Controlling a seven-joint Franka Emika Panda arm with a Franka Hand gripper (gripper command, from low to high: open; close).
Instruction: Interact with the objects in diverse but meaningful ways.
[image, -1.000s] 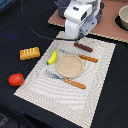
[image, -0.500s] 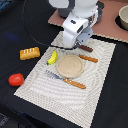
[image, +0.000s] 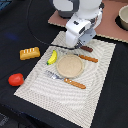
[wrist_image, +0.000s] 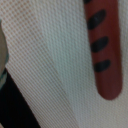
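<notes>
Looking across the scene in the exterior view, we see a black table (image: 107, 90) covered in the middle by a pale woven placemat (image: 85, 105), with a reddish-brown board (image: 112, 27) beyond it and part of a bowl (image: 123, 17) at the far corner on the exterior view's right. Our white arm leans over the mat's far edge, and its gripper (image: 79, 44) hangs low there, hiding one end of the dark brown sausage (image: 88, 49), of which more than half shows beside it. A tan round plate (image: 70, 66) sits at the mat's centre, bare, with an orange-handled knife (image: 88, 58) on its far side and an orange-handled fork (image: 70, 81) on its near side. A curved yellow banana (image: 52, 57) lies just beside the plate toward the exterior view's left. Off the mat on that side rest a scored orange-brown bread loaf (image: 29, 53) and, nearer the camera, a round red tomato (image: 16, 79). The wrist view shows the sausage (wrist_image: 104, 50) very close, reddish with dark grill marks, lying on the mat's weave, with no fingers in frame, so we cannot tell whether the jaws are spread or closed. We judge the step in hand is an approach to grasp the sausage; next calls for lowering squarely astride it and closing gently.
</notes>
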